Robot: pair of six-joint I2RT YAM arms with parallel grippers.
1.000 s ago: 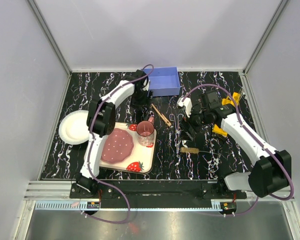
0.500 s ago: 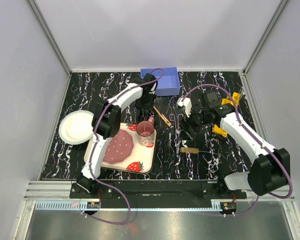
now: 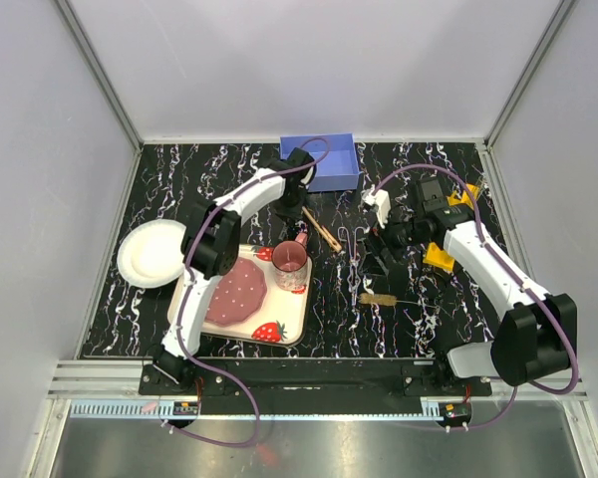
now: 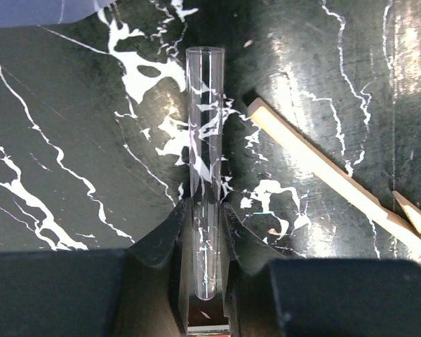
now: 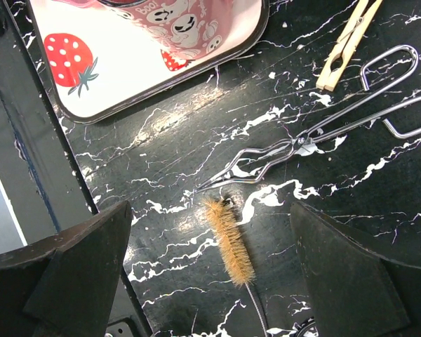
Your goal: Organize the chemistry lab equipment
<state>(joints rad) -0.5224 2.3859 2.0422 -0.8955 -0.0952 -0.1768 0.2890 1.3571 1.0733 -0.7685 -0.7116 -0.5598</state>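
Seen from my left wrist, my left pincer (image 4: 209, 210) is closed on the rounded end of a clear glass test tube (image 4: 205, 126), one finger pressed to each side. The tube lies flat on the black, white-veined table (image 4: 70, 175), its open mouth pointing away from me towards the corner of a blue box (image 3: 329, 159). Just right of the tube lies a tan wooden clamp (image 4: 323, 175), set at a slant and not touching it. My right pincer (image 5: 210, 210) stands wide open and holds nothing. It hangs above a wire bristle brush (image 5: 229, 240) with tan bristles, which lies on the table between my two fingers. Beyond the brush lie metal scissor-like forceps (image 5: 316, 140), their tips pointing towards the near edge of the table. From above, a yellow rack (image 3: 441, 257) shows at the table's right side, partly hidden under my right arm, and a white bowl (image 3: 148, 254) sits at the far left.
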